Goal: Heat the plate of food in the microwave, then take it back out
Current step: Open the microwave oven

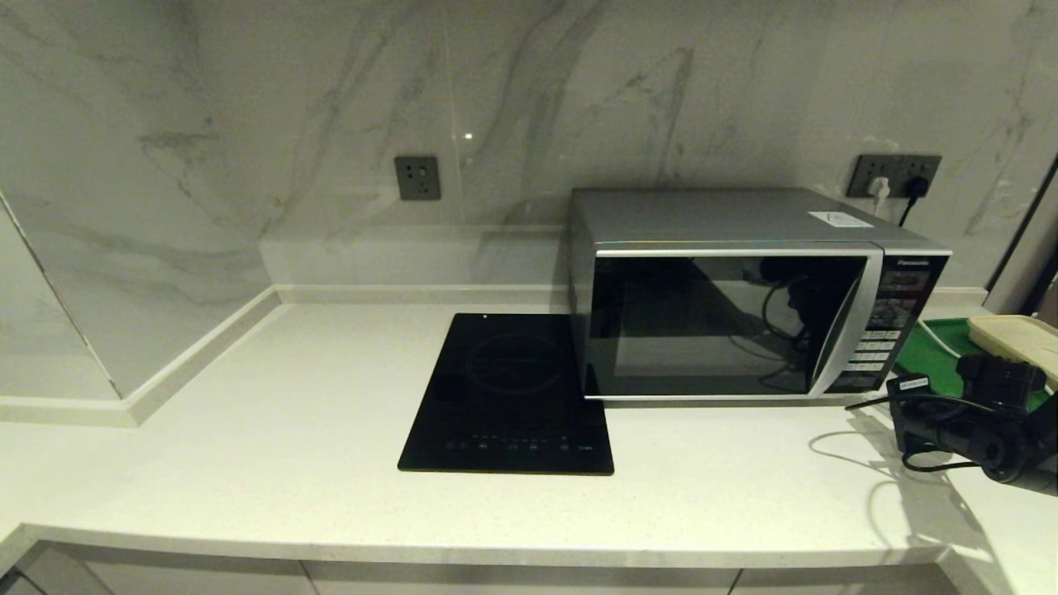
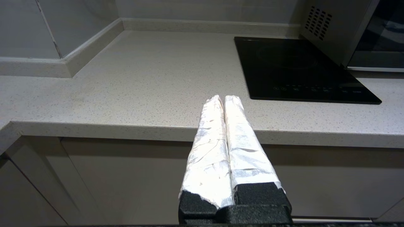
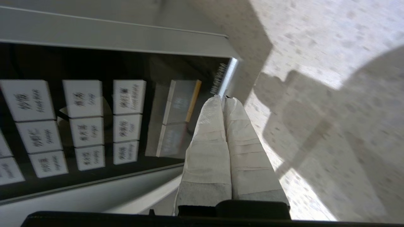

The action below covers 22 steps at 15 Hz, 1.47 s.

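Note:
The microwave (image 1: 727, 322) stands at the back right of the counter with its dark glass door shut. Nothing inside shows through the glass. The plate of food is out of view. My right gripper (image 3: 224, 98) is shut on nothing, its taped tips close to the lower corner of the keypad panel (image 3: 82, 123), by the silver edge. Its arm (image 1: 984, 426) reaches in low from the right. My left gripper (image 2: 224, 97) is shut and empty, parked above and in front of the counter's front edge, and does not show in the head view.
A flat black induction cooktop (image 1: 508, 392) lies just left of the microwave. A green tray (image 1: 934, 347) with a cream tray (image 1: 1017, 335) on it sits to the microwave's right. A black cable (image 1: 868, 403) trails on the counter there. Marble walls enclose the back and left.

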{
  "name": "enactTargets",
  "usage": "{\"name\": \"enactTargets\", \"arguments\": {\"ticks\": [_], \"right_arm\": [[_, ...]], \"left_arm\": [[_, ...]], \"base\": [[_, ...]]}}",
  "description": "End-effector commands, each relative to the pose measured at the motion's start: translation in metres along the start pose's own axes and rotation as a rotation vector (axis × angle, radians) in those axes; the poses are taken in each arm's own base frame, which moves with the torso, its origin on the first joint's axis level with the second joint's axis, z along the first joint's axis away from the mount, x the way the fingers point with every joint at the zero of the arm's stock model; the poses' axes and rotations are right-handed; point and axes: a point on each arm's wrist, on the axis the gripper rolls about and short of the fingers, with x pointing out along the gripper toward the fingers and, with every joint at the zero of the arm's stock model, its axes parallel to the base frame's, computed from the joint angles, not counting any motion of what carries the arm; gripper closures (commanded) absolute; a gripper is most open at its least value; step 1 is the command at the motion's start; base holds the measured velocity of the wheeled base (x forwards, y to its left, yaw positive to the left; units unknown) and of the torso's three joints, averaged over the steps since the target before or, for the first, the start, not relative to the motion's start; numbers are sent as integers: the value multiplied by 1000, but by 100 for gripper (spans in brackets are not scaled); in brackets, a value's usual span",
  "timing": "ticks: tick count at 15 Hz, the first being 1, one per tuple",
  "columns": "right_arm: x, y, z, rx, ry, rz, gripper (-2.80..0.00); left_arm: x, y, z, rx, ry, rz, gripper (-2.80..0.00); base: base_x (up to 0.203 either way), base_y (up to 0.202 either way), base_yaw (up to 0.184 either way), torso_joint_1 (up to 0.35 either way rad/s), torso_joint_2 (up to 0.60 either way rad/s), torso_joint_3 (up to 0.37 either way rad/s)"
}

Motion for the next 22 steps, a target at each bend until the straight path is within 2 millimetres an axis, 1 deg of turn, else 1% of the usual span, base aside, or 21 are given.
{"name": "enactTargets", "arguments": {"ticks": [1,5,9,11,14,22], "right_arm": [[2,2,1,2,-3,13,0],[4,8,2,-4,-5,31,0],[6,8,1,-7,-5,38,0],[8,11,-1,-21,-15,75,0],[8,13,-5,-28,-10,84,0],[6,9,-11,-26,6,67,0]], "left_arm": [[0,0,0,-1,-1,1,0],[0,0,0,-1,0,2,0],[0,0,0,-1,0,1,0],[0,0,0,-1,0,0,0],[0,0,0,-1,0,0,0],[0,0,0,-1,0,2,0]], "base": [[0,0,0,0,0,0],[0,0,0,0,0,0],[0,0,0,0,0,0],[0,0,0,0,0,0],[0,0,0,0,0,0],[0,0,0,0,0,0]]}}
